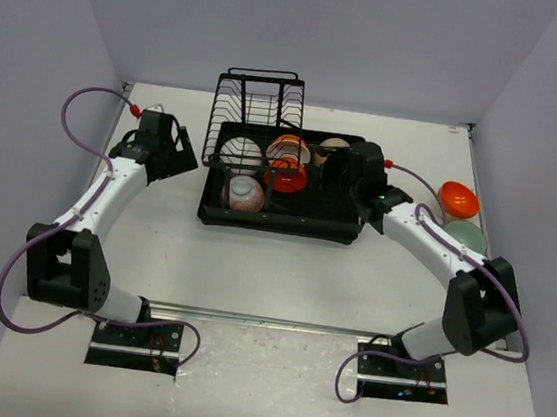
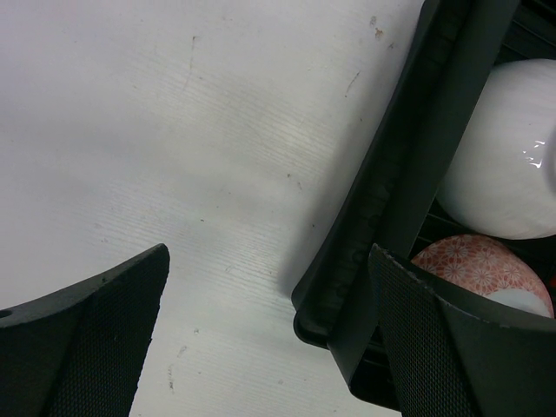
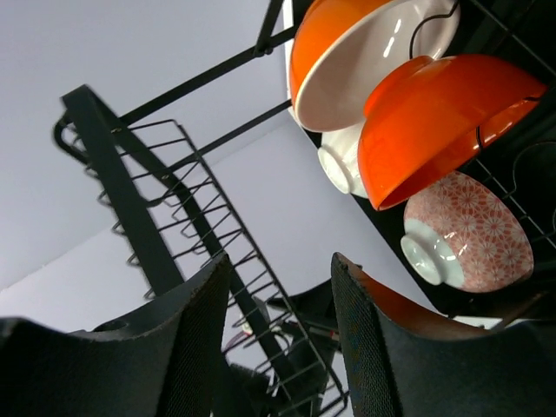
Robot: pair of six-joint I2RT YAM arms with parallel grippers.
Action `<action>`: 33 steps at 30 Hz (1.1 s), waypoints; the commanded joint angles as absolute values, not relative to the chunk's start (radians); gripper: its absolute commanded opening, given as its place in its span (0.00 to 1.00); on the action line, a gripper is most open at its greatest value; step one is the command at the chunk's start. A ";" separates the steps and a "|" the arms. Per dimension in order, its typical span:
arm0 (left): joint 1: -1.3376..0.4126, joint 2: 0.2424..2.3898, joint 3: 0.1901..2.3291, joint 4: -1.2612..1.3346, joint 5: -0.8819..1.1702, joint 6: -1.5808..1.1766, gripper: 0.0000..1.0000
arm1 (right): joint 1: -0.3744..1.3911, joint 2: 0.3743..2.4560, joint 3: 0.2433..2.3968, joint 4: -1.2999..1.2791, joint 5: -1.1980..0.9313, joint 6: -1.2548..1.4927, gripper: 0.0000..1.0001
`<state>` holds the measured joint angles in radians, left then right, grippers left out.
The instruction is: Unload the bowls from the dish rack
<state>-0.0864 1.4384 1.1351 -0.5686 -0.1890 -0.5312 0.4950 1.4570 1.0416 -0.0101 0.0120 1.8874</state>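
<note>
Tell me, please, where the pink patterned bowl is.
Top view: the pink patterned bowl lies in the near-left corner of the black wire dish rack, beside a white bowl.

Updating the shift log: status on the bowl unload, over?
Left gripper open beside dish rack. Right gripper part open, empty, in rack by orange bowls. No obstruction seen.

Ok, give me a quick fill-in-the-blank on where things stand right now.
1. Out of the rack, at far right, sit ___ bowls, an orange one and a pale green one.
2. The left gripper hangs open over the ___, beside the rack.
3. In the left wrist view, the bowl beside the patterned bowl is ___.
Missing: two; table; white.
</note>
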 commanded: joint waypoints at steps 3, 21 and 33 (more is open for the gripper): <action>-0.091 1.399 1.181 -0.591 -0.207 -0.538 0.96 | 0.564 1.551 1.120 -0.069 0.144 1.953 0.50; -0.091 1.391 1.189 -0.583 -0.207 -0.520 0.96 | 0.643 1.681 1.078 0.102 0.301 1.933 0.40; -0.091 1.335 1.144 -0.572 -0.219 -0.511 0.96 | 0.643 1.805 1.069 0.268 0.373 1.919 0.20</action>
<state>-0.0864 1.3731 1.1492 -0.5854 -0.2119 -0.5301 0.6418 1.7763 1.0714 0.2459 0.3012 1.9388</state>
